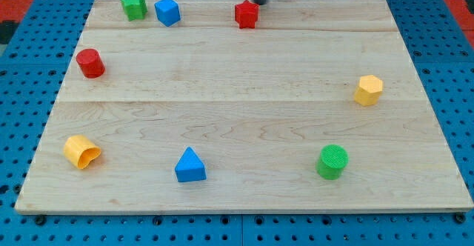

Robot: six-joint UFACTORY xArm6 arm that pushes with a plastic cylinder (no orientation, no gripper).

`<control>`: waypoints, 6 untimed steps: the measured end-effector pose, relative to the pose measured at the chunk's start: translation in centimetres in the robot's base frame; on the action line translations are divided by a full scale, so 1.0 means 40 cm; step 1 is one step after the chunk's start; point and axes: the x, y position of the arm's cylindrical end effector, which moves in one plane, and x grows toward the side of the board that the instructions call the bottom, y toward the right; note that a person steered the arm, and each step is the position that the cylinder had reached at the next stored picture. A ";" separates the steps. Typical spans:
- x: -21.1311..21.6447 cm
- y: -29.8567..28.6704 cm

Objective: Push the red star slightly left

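Red star (246,14): small, chunky, matte red, near tabletop (237,112) top edge, centre. No clear long axis; pointing unclear. My tip (261,1) just upper right of it, holding nothing.

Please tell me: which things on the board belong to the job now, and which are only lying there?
Belong to the job:
red star
my tip, just right of the star

Only lying there:
green star
blue cube
red cylinder
yellow hexagon
green cylinder
blue triangle
orange-yellow block
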 end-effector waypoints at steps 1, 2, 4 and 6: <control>0.083 0.081; 0.115 -0.074; 0.092 -0.294; 0.092 -0.397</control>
